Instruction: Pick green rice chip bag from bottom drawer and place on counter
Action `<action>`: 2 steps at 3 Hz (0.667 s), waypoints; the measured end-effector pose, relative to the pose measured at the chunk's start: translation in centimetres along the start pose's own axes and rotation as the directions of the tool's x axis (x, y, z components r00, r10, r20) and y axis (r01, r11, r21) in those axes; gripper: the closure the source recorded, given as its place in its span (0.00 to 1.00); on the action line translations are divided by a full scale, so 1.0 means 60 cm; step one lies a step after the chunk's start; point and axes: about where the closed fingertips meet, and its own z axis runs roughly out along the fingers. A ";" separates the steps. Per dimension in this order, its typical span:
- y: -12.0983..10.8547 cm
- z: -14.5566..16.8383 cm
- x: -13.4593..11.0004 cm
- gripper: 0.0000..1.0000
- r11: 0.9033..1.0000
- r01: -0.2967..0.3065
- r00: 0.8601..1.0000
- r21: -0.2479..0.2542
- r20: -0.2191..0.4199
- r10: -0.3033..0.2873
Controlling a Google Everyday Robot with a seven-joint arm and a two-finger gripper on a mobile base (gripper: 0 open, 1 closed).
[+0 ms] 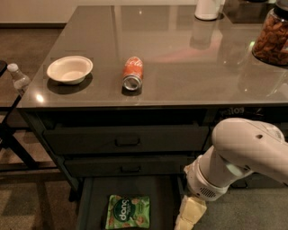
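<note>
The green rice chip bag (128,211) lies flat in the open bottom drawer (162,197), near its front middle, logo up. My gripper (189,215) is a cream piece at the end of the white arm (238,157). It hangs at the drawer's right edge, just right of the bag and apart from it, partly cut off by the bottom of the view. The counter (180,49) spreads above the drawers.
On the counter are a white bowl (69,69) at the left, a red soda can (132,72) lying on its side, a jar of nuts (272,38) at the right and a white container (208,9) at the back. Two handled drawers (126,140) above are shut. A water bottle (19,78) stands at the left.
</note>
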 end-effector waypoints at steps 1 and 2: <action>0.000 0.000 0.000 0.00 1.000 0.000 1.000 0.000 0.000 0.000; -0.001 0.049 0.001 0.00 1.000 -0.002 1.000 -0.008 0.011 0.002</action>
